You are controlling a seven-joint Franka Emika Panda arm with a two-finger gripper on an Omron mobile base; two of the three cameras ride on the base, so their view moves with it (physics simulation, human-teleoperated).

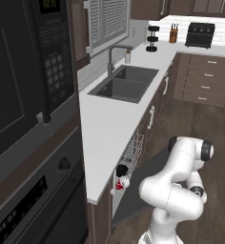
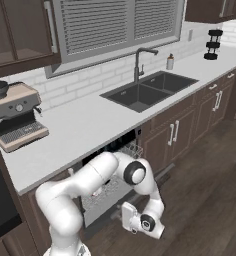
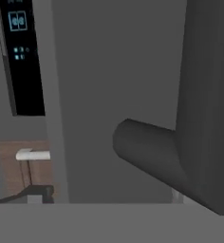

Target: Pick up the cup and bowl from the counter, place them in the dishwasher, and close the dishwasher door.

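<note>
white counter (image 1: 105,124) runs above the dishwasher (image 1: 131,157), cup (image 1: 121,177) in its rack, door (image 1: 150,183) lowered, gripper (image 2: 127,217) spread wide beside it.

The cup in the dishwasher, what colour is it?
Red, with a white rim; the cup shows best in the left base view.

Overall light: even and soft — a flat rendered look with no hard sun patches.
Table (image 1: 105,128): the brightest surface, plain white, no glare.
Sink (image 2: 147,90): dark inset, only faint shading inside.
Dishwasher (image 2: 112,192): the cavity under the table falls into dim shadow.
Oven (image 1: 24,190): glossy black at near left, weak reflections.
Hand view: grey handle bar (image 3: 147,152) very close and soft-edged — low contrast.
Sharpness: coarse, slightly pixelated; no edge distortion.
</note>
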